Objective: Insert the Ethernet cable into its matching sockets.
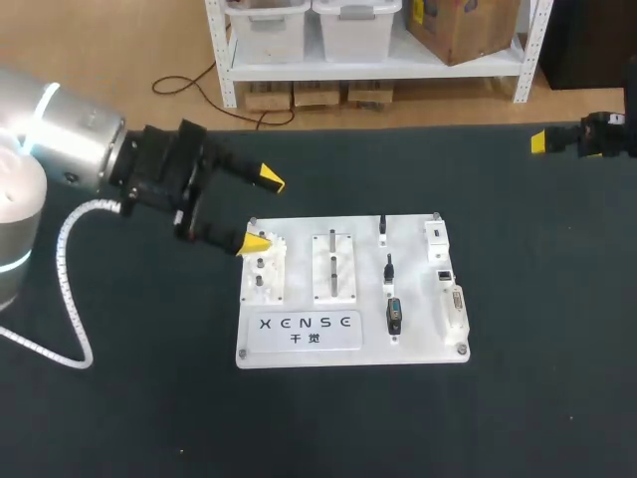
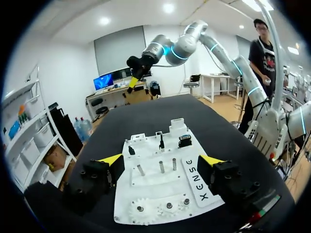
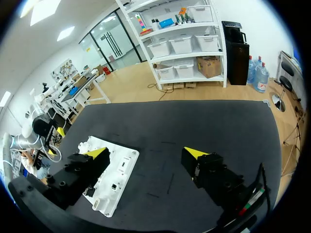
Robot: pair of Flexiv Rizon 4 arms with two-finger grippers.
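Note:
The white practice board (image 1: pixel 299 334) lies mid-table, with small black plugs (image 1: pixel 389 267) standing in its middle and sockets (image 1: pixel 444 274) along its right side. I cannot pick out a loose Ethernet cable. My left gripper (image 1: pixel 263 211) hovers open at the board's upper left corner, holding nothing. In the left wrist view the left gripper (image 2: pixel 162 160) straddles the board's (image 2: pixel 160 182) gear end. My right gripper (image 1: pixel 540 141) is far off at the table's back right. In the right wrist view the right gripper (image 3: pixel 146 152) is open and empty, and the board (image 3: pixel 109 179) lies well ahead beside one finger.
Besides the plugs, the board carries white gears (image 1: pixel 264 269), upright pegs (image 1: pixel 333 264), a black connector (image 1: pixel 395 317) and a D-shaped socket (image 1: pixel 456 304). Dark table cloth (image 1: pixel 537 329) spreads around it on all sides. A white coiled hose (image 1: pixel 70 249) hangs from my left arm.

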